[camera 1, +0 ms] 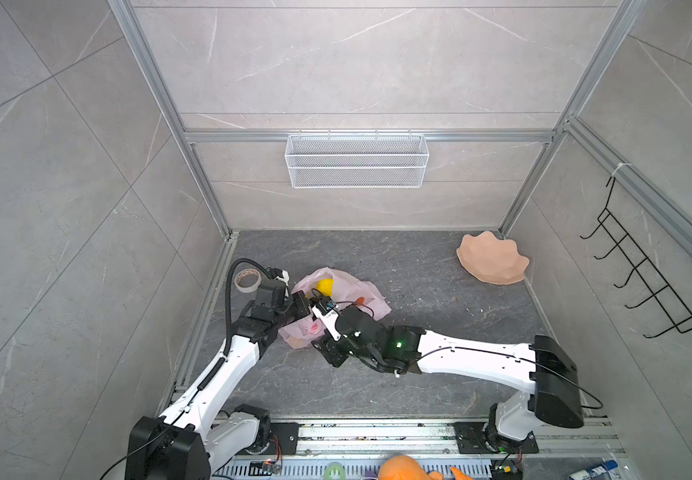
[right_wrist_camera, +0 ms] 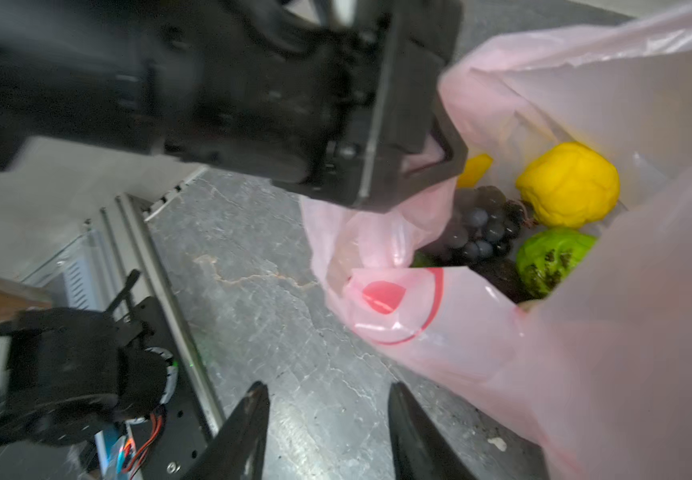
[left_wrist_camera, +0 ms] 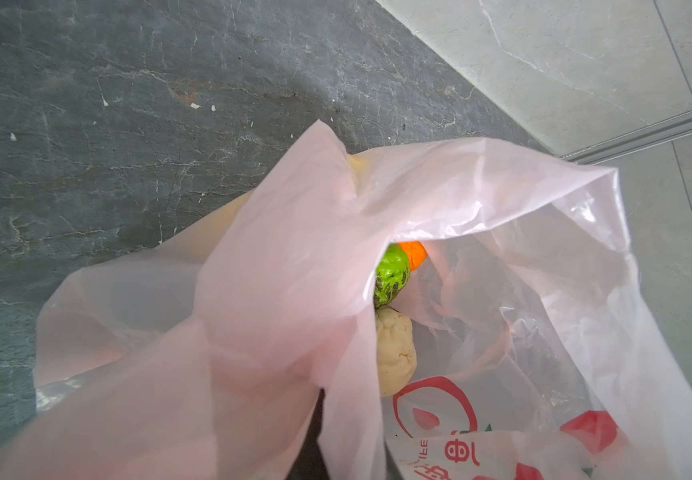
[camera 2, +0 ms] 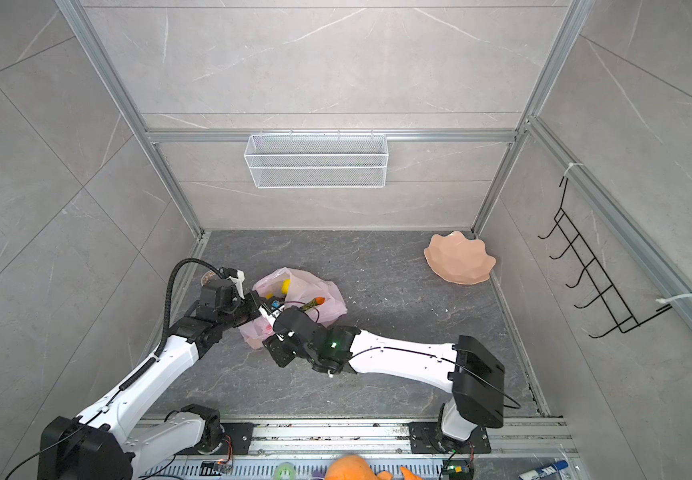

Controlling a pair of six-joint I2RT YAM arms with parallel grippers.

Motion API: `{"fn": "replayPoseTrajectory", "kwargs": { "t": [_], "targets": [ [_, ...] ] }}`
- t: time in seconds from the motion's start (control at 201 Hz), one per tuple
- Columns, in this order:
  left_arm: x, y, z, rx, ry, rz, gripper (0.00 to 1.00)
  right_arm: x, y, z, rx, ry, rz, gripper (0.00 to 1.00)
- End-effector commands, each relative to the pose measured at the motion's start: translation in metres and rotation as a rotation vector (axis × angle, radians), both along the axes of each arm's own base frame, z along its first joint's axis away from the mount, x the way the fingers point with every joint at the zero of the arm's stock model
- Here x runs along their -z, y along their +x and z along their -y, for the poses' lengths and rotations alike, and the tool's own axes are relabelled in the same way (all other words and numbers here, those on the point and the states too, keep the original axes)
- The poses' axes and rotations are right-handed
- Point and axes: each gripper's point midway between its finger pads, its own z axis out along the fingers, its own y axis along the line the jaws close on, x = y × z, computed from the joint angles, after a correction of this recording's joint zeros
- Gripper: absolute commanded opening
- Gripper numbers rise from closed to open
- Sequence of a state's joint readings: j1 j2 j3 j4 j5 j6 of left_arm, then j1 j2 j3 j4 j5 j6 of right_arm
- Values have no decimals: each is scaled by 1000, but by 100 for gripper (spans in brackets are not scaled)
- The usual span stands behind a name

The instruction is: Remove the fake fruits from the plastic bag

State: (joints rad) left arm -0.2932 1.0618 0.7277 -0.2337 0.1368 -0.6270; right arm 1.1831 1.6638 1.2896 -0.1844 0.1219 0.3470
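The pink plastic bag [camera 1: 356,291] [camera 2: 321,293] lies crumpled on the dark floor with its mouth pulled open. My left gripper [right_wrist_camera: 431,156] [camera 1: 300,301] is shut on the bag's rim; in the left wrist view the bag [left_wrist_camera: 277,270] drapes over the jaws and hides them. Inside the bag lie a yellow lemon [right_wrist_camera: 568,185] [camera 1: 325,286], a black grape bunch [right_wrist_camera: 481,226], a bumpy green fruit [right_wrist_camera: 552,259] [left_wrist_camera: 392,276], an orange piece [left_wrist_camera: 415,254] and a cream piece [left_wrist_camera: 394,353]. My right gripper [right_wrist_camera: 329,399] hovers open over bare floor beside the bag, holding nothing.
A peach wavy plate [camera 1: 491,259] sits at the back right corner. A tape roll [camera 1: 246,279] lies behind the left wrist. A wire basket [camera 1: 356,160] hangs on the back wall, a black hook rack [camera 1: 643,270] on the right wall. An orange plush [camera 1: 406,467] sits at the front rail.
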Motion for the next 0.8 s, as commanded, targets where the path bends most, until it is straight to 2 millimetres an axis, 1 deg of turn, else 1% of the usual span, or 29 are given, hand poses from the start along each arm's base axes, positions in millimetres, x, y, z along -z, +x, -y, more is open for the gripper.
{"fn": "replayPoseTrajectory", "kwargs": {
  "t": [0.0,0.045,0.105,0.214,0.274,0.354,0.463,0.513,0.637,0.677,0.732,0.792],
  "targets": [
    [-12,-5,0,26,10,57,0,-3,45,20,156,-37,21,46],
    [-8,-8,0,29,13,53,0,-3,58,27,197,-44,31,45],
    [-4,-11,0,35,17,48,0,-4,79,42,267,-58,46,45],
    [4,-16,-1,43,18,39,0,1,115,70,358,-50,3,44],
    [7,-19,-1,45,16,39,0,4,129,81,389,-63,3,44],
    [9,-21,-1,47,12,46,0,11,145,93,419,-98,-1,46],
    [11,-23,1,56,1,53,0,23,165,108,455,-147,4,53],
    [12,-24,2,61,-4,58,0,26,171,108,446,-153,6,56],
    [15,-25,2,62,-8,57,0,35,174,93,372,-163,-6,64],
    [16,-25,2,62,-8,57,0,41,175,91,364,-176,-10,67],
    [16,-25,2,63,-8,59,0,49,178,91,366,-206,-14,70],
    [16,-25,2,63,-8,63,0,57,183,96,391,-254,-3,75]
  ]
}}
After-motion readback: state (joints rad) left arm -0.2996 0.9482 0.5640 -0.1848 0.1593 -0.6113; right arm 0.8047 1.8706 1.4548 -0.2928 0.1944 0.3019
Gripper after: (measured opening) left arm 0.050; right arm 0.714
